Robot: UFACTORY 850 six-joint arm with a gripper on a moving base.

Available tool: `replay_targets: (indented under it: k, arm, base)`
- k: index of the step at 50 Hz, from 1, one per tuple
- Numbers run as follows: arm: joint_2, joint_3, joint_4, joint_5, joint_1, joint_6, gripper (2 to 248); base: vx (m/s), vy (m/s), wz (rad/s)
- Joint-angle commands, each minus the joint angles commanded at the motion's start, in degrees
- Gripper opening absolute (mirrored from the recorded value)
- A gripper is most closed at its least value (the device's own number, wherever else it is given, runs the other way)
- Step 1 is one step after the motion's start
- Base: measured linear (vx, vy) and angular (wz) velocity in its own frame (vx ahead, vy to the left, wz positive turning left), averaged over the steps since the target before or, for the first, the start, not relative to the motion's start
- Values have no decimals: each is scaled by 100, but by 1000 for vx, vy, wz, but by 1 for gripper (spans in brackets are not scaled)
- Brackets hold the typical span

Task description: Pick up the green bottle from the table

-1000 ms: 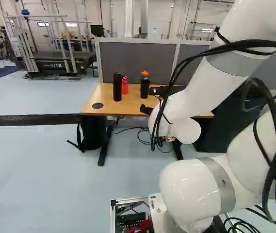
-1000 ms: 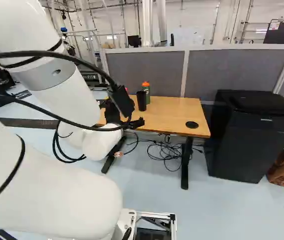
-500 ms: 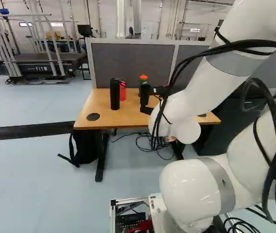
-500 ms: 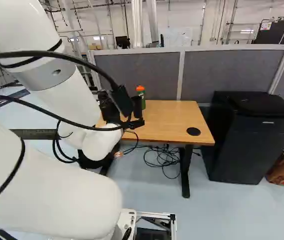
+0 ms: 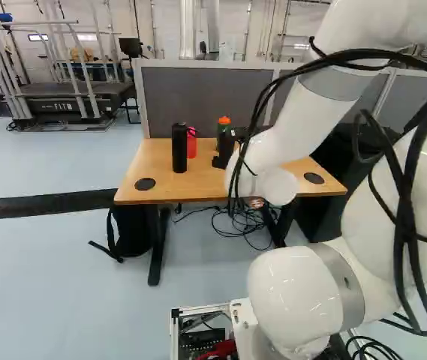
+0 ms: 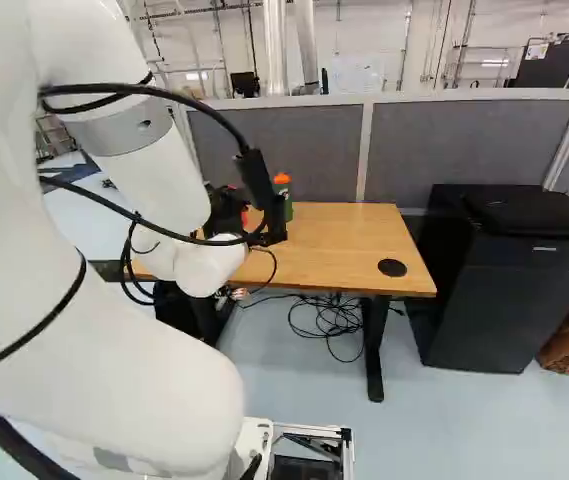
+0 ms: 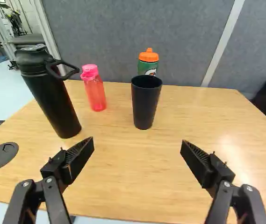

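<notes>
That gripper (image 5: 221,160) hangs over the table (image 7: 123,177), fingers spread wide, the green bottle (image 7: 148,68) peeking out behind a black cup (image 7: 145,105).

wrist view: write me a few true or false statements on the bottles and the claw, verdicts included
1. The green bottle has an orange lid. True.
2. The claw is shut on the green bottle. False: it is open, with nothing between its fingers.
3. The pink bottle stands between the black flask and the black cup. True.
4. The green bottle stands in front of the black cup. False: it stands behind it, partly hidden.
</notes>
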Motion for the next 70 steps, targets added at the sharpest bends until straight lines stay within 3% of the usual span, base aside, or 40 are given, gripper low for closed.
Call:
replay_targets:
  k: [53,70]
  arm:
    - [-937,-1500,0,-9,-19,0,247]
    - [-1206,-2021,0,-442,-47,0,247]
  base:
    - [0,0,0]
    - [0,0,0]
